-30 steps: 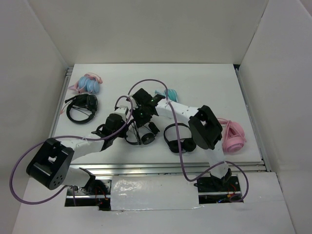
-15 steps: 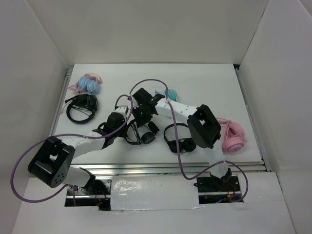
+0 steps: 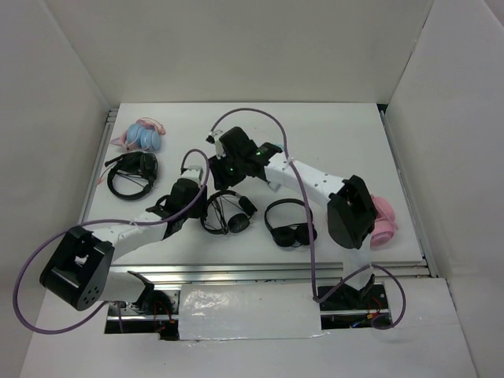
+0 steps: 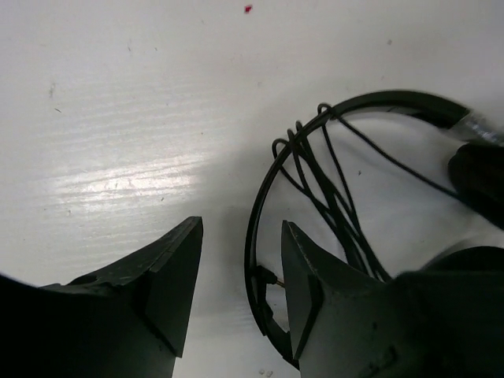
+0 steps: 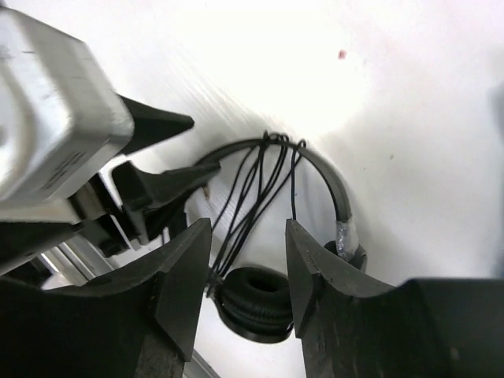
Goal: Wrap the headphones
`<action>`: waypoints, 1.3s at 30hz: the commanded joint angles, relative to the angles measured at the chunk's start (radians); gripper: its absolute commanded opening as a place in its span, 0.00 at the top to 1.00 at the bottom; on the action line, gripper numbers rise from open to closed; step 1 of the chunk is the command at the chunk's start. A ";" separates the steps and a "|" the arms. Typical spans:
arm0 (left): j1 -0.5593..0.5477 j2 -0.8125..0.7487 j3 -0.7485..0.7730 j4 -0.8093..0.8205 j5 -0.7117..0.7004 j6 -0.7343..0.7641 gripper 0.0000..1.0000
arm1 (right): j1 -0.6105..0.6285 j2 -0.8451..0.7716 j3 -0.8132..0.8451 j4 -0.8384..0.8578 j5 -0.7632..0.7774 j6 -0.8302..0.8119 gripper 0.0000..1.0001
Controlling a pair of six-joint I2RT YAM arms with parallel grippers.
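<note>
I read this as the tail end of the wrap. The headphones (image 3: 226, 214) lie flat on the bench (image 3: 331, 134), in the middle of it, between my two wrists. Their cable (image 5: 264, 169) is looped several times across the thin headband (image 4: 253, 228), and the strands run down towards the padded earcup (image 5: 250, 305).

The left gripper (image 4: 242, 228) sits low over the bench at the headband's outer curve. Its jaws are apart with nothing between them, and one finger is just beside the band. The right gripper (image 5: 248, 228) hangs above the same pair, looking down through its own parted, empty jaws at the loops. Neither arm has hold of the cable.

One strand (image 5: 293, 185) runs from the bundle at the top of the band across to an earcup, so I do not take it for a slack end. There is a small bright tip by the left finger that may be the plug, but I cannot tell.

My next move, as I judge it, is to draw both arms away and leave the wrapped headphones lying there. A hard pull could drag the loops off the band. The other black pair (image 3: 290, 224) lies near, so I must keep clear of it.
</note>
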 commanded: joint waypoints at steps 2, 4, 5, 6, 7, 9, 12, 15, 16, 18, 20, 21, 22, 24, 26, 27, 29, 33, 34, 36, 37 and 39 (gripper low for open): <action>0.002 -0.075 0.089 -0.045 -0.057 -0.030 0.43 | -0.021 -0.113 0.004 0.080 0.050 0.018 0.49; 0.008 -0.095 0.117 -0.084 -0.089 -0.044 0.39 | -0.049 -0.162 -0.042 0.110 0.055 0.048 0.47; 0.011 -0.117 0.142 -0.102 -0.097 -0.049 0.33 | -0.060 -0.184 -0.066 0.126 0.058 0.058 0.37; 0.016 -0.129 0.153 -0.133 -0.123 -0.056 0.29 | -0.073 -0.237 -0.094 0.144 0.058 0.067 0.35; 0.030 -0.155 0.176 -0.163 -0.128 -0.059 0.12 | -0.102 -0.265 -0.164 0.184 0.059 0.091 0.31; 0.048 -0.186 0.195 -0.193 -0.157 -0.082 0.01 | -0.138 -0.363 -0.236 0.219 0.062 0.108 0.00; 0.135 -0.252 0.229 -0.271 -0.173 -0.127 0.01 | -0.216 -0.487 -0.371 0.247 0.126 0.162 0.00; 0.227 -0.313 0.264 -0.387 -0.174 -0.185 0.01 | -0.296 -0.630 -0.567 0.274 0.159 0.208 0.00; 0.251 -0.338 0.275 -0.445 -0.183 -0.223 0.01 | -0.341 -0.668 -0.609 0.285 0.159 0.214 0.00; 0.286 -0.364 0.275 -0.481 -0.210 -0.268 0.01 | -0.383 -0.802 -0.733 0.310 0.159 0.245 0.00; 0.326 -0.367 0.288 -0.503 -0.163 -0.302 0.01 | -0.444 -0.927 -0.805 0.316 0.157 0.266 0.00; 0.362 -0.367 0.295 -0.513 -0.146 -0.309 0.01 | -0.466 -0.966 -0.865 0.307 0.159 0.294 0.00; 0.376 -0.362 0.313 -0.538 -0.126 -0.322 0.01 | -0.504 -1.041 -0.890 0.298 0.159 0.302 0.00; 0.400 -0.361 0.325 -0.570 -0.147 -0.345 0.01 | -0.538 -1.109 -0.962 0.278 0.223 0.331 0.00; 0.406 -0.368 0.316 -0.558 -0.151 -0.348 0.01 | -0.576 -1.190 -0.997 0.261 0.236 0.338 0.00; 0.409 -0.376 0.299 -0.537 -0.122 -0.336 0.01 | -0.584 -1.234 -1.008 0.253 0.234 0.346 0.00; 0.429 -0.378 0.287 -0.509 -0.092 -0.345 0.01 | -0.603 -1.273 -1.022 0.255 0.214 0.340 0.00; 0.439 -0.401 0.255 -0.478 -0.071 -0.333 0.01 | -0.610 -1.342 -1.018 0.229 0.252 0.355 0.00; 0.442 -0.416 0.246 -0.469 -0.077 -0.331 0.01 | -0.612 -1.366 -1.016 0.218 0.287 0.361 0.00; 0.446 -0.434 0.233 -0.466 -0.085 -0.326 0.01 | -0.612 -1.397 -1.018 0.216 0.309 0.363 0.00; 0.446 -0.445 0.227 -0.460 -0.089 -0.325 0.01 | -0.612 -1.405 -1.019 0.218 0.347 0.377 0.00; 0.450 -0.477 0.209 -0.452 -0.105 -0.323 0.01 | -0.615 -1.405 -1.013 0.199 0.372 0.418 0.00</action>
